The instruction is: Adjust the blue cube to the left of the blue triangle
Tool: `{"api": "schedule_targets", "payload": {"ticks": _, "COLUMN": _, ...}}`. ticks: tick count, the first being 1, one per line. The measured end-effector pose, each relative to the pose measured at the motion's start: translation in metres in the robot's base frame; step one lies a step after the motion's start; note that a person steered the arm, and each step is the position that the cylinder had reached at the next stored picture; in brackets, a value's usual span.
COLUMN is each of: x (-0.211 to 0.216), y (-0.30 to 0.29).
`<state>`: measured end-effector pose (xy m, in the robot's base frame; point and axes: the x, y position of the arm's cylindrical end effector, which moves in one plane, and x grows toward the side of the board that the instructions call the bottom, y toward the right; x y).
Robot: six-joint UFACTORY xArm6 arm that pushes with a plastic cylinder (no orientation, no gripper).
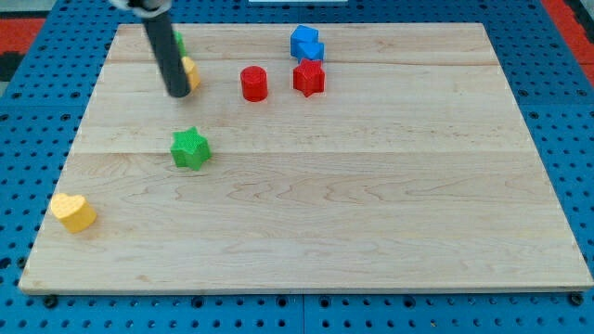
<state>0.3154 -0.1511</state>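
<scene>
- I carry no pincer at all, so nothing of mine is wide, narrow or holding; I end in a straight dark rod, and my tip [177, 94] rests on the wooden board [371, 204] near the view's top left.
- My tip sits just at the view's left of a yellow block [191, 71], whose shape I cannot make out because my rod covers part of it.
- A green block [178, 41] peeks out behind my rod, closer to the view's top; it is mostly hidden.
- The two blue blocks [305, 43] stand pressed together near the view's top centre, well apart from my tip; I cannot tell which is the cube and which the triangle.
- A red star [309, 78] lies just below the blue pair, and a red cylinder [253, 83] is near it on the view's left.
- A green star [190, 148] sits below my tip, apart from it.
- A yellow heart [73, 211] lies near the board's lower left corner.
</scene>
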Motion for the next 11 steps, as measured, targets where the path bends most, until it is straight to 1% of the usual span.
{"api": "schedule_targets", "payload": {"ticks": 1, "x": -0.015, "y": 0.053}}
{"api": "schedule_targets", "payload": {"ticks": 2, "x": -0.063, "y": 0.101}}
{"api": "schedule_targets", "payload": {"ticks": 3, "x": -0.106, "y": 0.101}}
{"api": "schedule_targets", "payload": {"ticks": 4, "x": -0.119, "y": 0.123}}
{"api": "schedule_targets", "payload": {"ticks": 5, "x": -0.116, "y": 0.174}}
{"api": "schedule_targets", "payload": {"ticks": 6, "x": -0.073, "y": 0.158}}
{"api": "schedule_targets", "payload": {"ticks": 7, "x": -0.013, "y": 0.151}}
{"api": "schedule_targets", "payload": {"ticks": 8, "x": 0.034, "y": 0.149}}
{"api": "schedule_targets", "payload": {"ticks": 9, "x": 0.001, "y": 0.151}}
{"api": "schedule_targets", "payload": {"ticks": 10, "x": -0.047, "y": 0.144}}
{"api": "schedule_targets", "payload": {"ticks": 11, "x": -0.021, "y": 0.116}}
